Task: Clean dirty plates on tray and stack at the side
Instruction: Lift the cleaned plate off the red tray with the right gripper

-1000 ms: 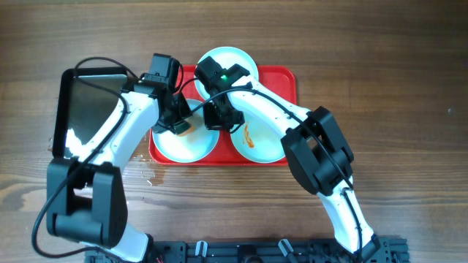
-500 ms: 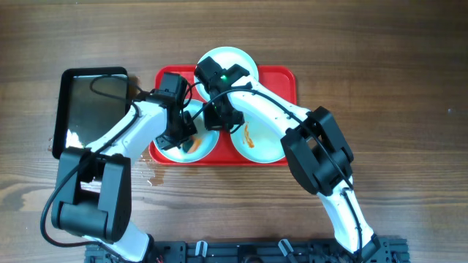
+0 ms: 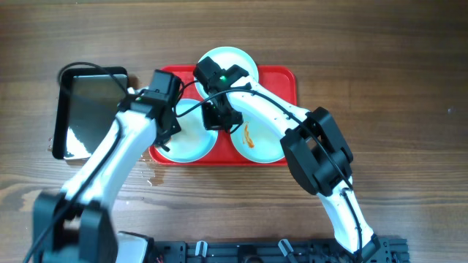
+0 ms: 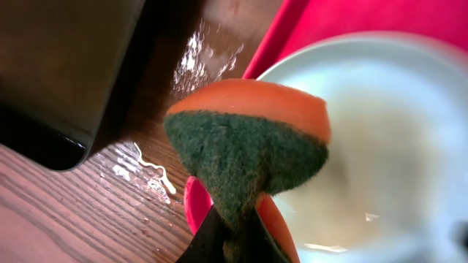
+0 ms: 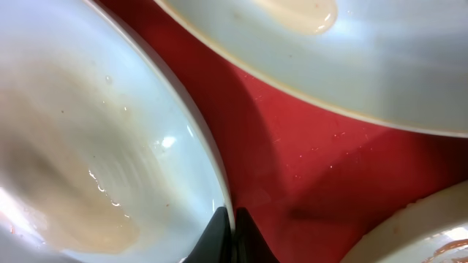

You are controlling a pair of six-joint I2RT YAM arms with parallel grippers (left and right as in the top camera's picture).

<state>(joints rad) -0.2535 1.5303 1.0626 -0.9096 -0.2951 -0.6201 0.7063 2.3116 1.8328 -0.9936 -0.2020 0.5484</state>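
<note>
Three pale plates lie on the red tray [image 3: 281,84]. My right gripper [image 3: 219,120] is shut on the rim of the front left plate [image 3: 191,142]; in the right wrist view its fingertips [image 5: 234,223] pinch that plate's [image 5: 95,146] edge. My left gripper [image 3: 164,145] is shut on an orange sponge [image 4: 248,139] with a green scrub face, held at the same plate's [image 4: 380,146] left rim, over the tray's edge [image 4: 252,197]. The front right plate [image 3: 257,142] carries an orange smear. The back plate [image 3: 230,58] is partly hidden by the right arm.
A black shiny pan [image 3: 88,109] sits left of the tray, close to the left arm. Water drops lie on the wood [image 4: 146,172] between pan and tray. The right arm reaches across the tray from the front right.
The left gripper has carried the sponge from the middle of the front left plate out to its left rim. The right gripper has kept its hold on that plate's rim.
</note>
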